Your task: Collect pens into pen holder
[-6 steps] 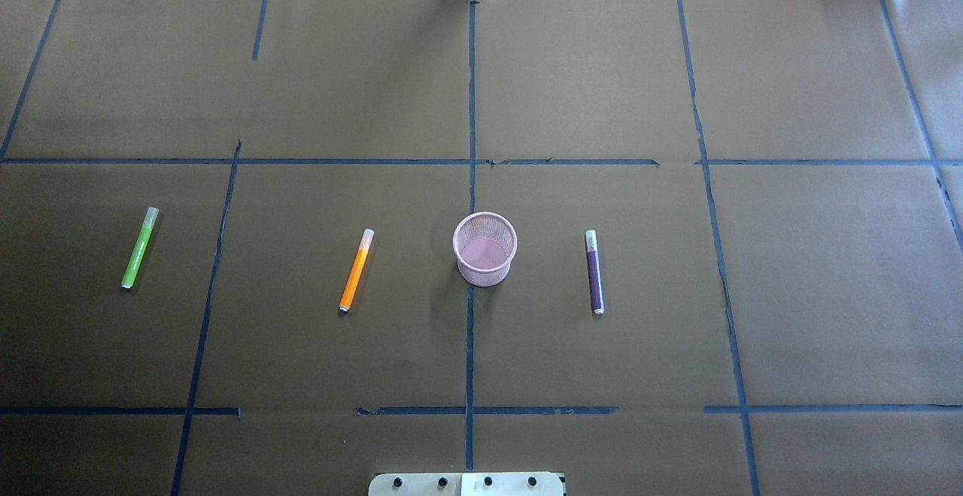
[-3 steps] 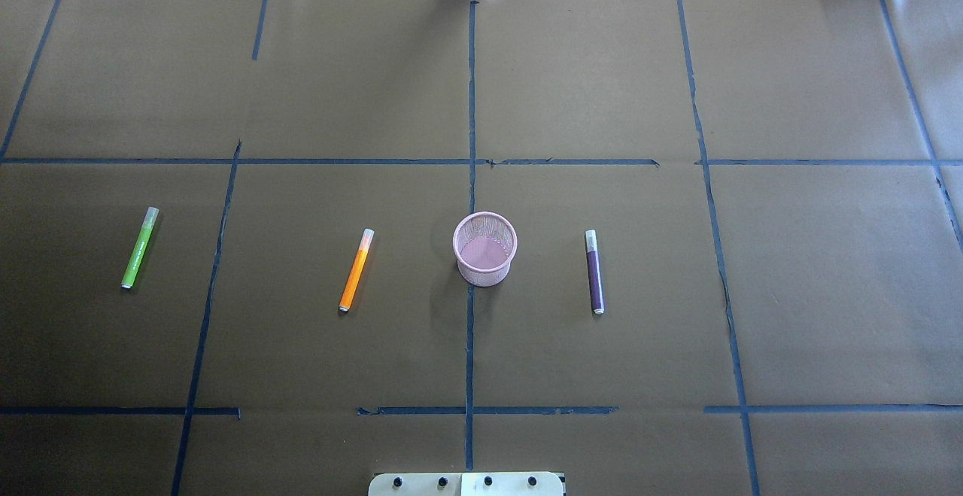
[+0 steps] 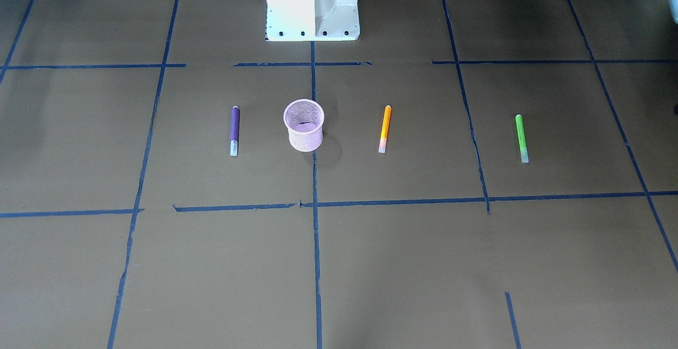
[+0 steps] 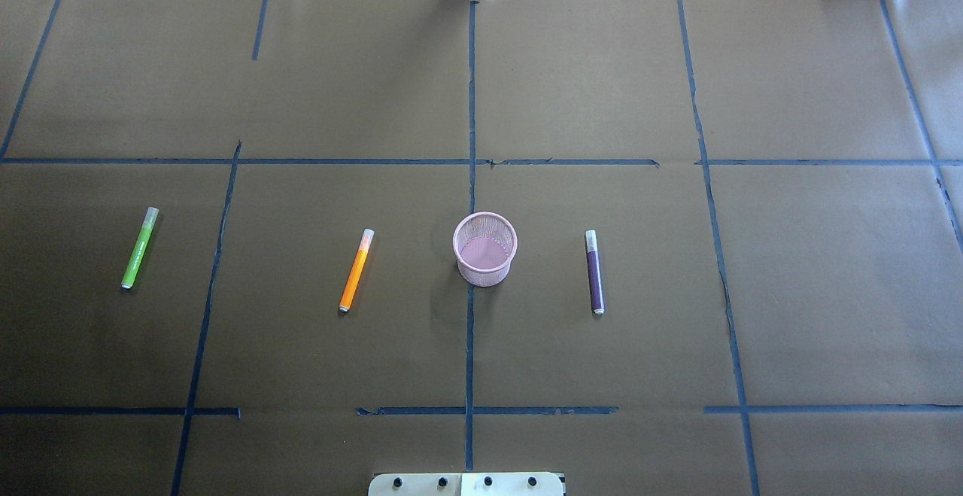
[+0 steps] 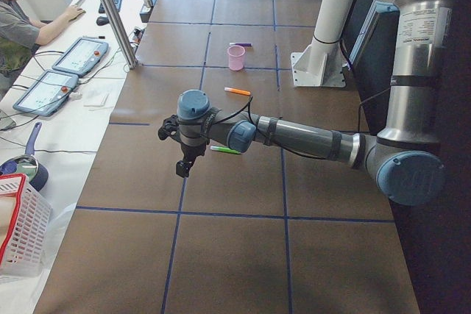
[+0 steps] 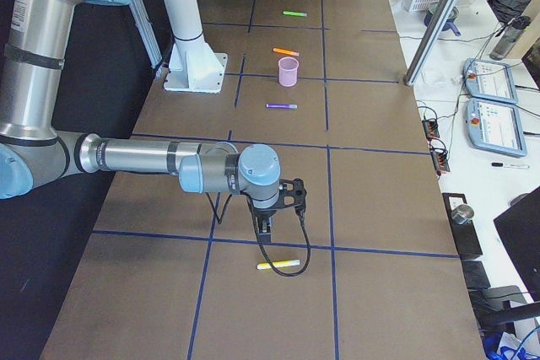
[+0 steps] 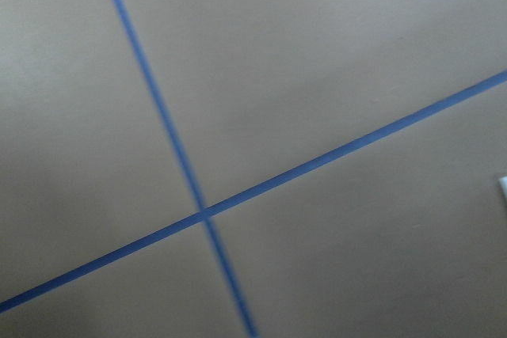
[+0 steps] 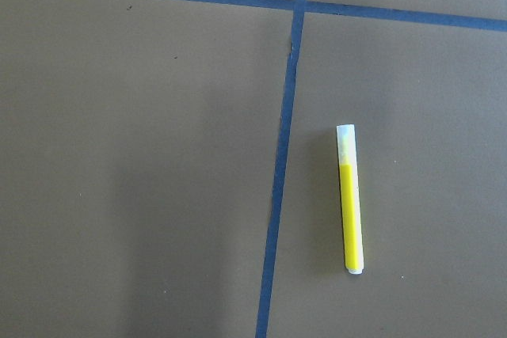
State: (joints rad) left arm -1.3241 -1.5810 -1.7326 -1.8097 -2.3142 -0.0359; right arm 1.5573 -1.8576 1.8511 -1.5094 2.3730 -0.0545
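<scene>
The pink mesh pen holder [image 4: 485,249] stands upright at the table's middle, also in the front view [image 3: 303,125]. The orange pen [image 4: 356,270] lies left of it, the green pen [image 4: 140,248] far left, the purple pen [image 4: 594,271] right of it. A yellow pen [image 8: 350,199] [image 6: 278,265] lies far off at the robot's right end. My left gripper [image 5: 182,169] hangs near the green pen [image 5: 224,150]. My right gripper [image 6: 265,227] hangs high up near the yellow pen. Whether either is open, I cannot tell. Both hold nothing that shows.
Blue tape lines grid the brown table. The robot's white base [image 3: 312,5] stands at the near edge behind the holder. An operator [image 5: 22,12] sits by a side desk beyond a metal pole [image 5: 110,12]. A white basket [image 5: 18,233] stands there too.
</scene>
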